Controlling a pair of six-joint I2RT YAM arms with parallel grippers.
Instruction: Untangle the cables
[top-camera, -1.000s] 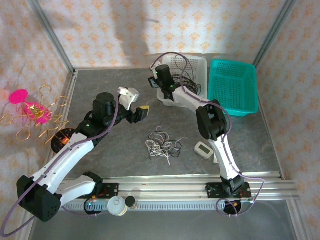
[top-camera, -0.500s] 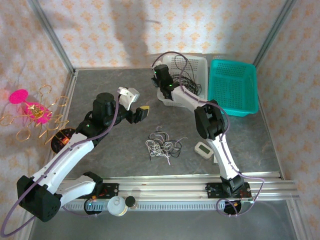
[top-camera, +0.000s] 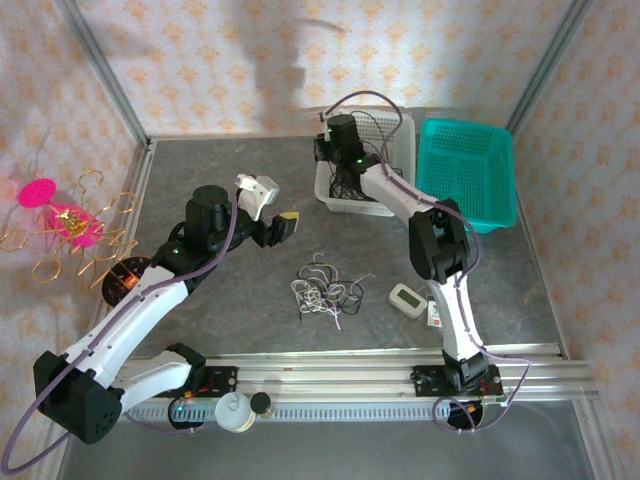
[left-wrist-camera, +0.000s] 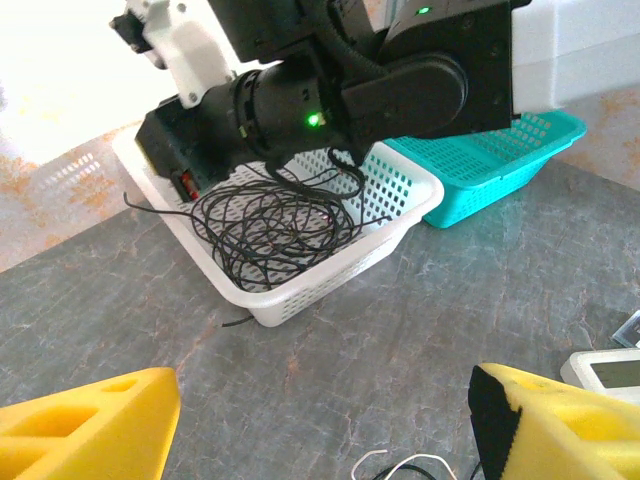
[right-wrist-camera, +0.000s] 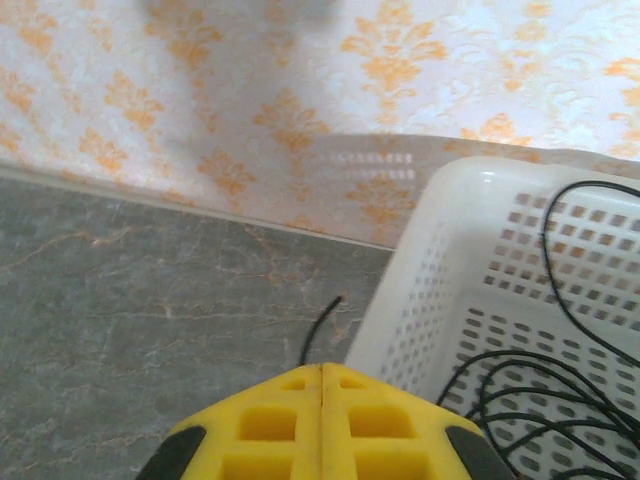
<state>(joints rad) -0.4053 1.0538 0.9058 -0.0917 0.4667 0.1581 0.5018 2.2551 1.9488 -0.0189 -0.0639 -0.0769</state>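
Observation:
A tangle of white and black cables (top-camera: 322, 290) lies on the grey table, its top edge in the left wrist view as a white cable loop (left-wrist-camera: 400, 465). More black cables (left-wrist-camera: 270, 215) lie coiled in the white basket (top-camera: 385, 205). My right gripper (right-wrist-camera: 322, 368) hangs over the basket's left rim, shut on a black cable whose short end (right-wrist-camera: 322, 325) sticks out past the tips. From above, the right gripper (top-camera: 322, 150) is at the basket's far-left corner. My left gripper (top-camera: 275, 208) hovers open above the table, left of the basket, holding nothing; its yellow fingers (left-wrist-camera: 90, 420) stand wide apart.
A teal basket (top-camera: 465, 175) stands right of the white one. A small white device (top-camera: 408, 297) lies right of the tangle. Pink and gold ornaments (top-camera: 60, 225) sit beyond the left wall. A metal rail (top-camera: 330, 380) runs along the near edge.
My right gripper has shut and shifted right and back, from beside the white basket's left side to over its rim. The left arm has stayed put.

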